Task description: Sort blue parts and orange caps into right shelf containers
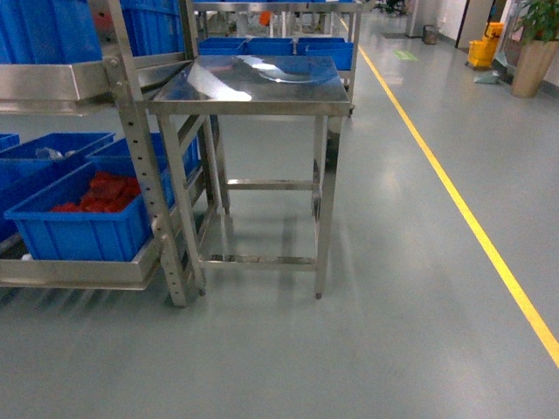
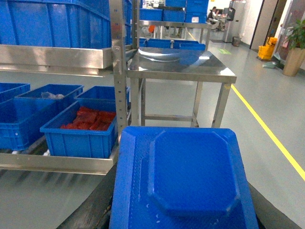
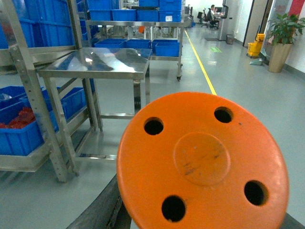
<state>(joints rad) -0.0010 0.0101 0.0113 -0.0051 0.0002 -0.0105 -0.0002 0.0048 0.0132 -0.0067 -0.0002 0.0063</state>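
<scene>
Blue part seen close at left wrist, orange cap at right wrist; both grippers probably holding them; crates shelved at left

A blue part, a flat rectangular plastic piece with a raised octagonal centre, fills the left wrist view's foreground; an orange cap, a round disc with four holes and a shallow central boss (faintly scuffed), fills the right wrist view's; bright-blue crates sit on the shelf, the nearest holding red pieces.
</scene>
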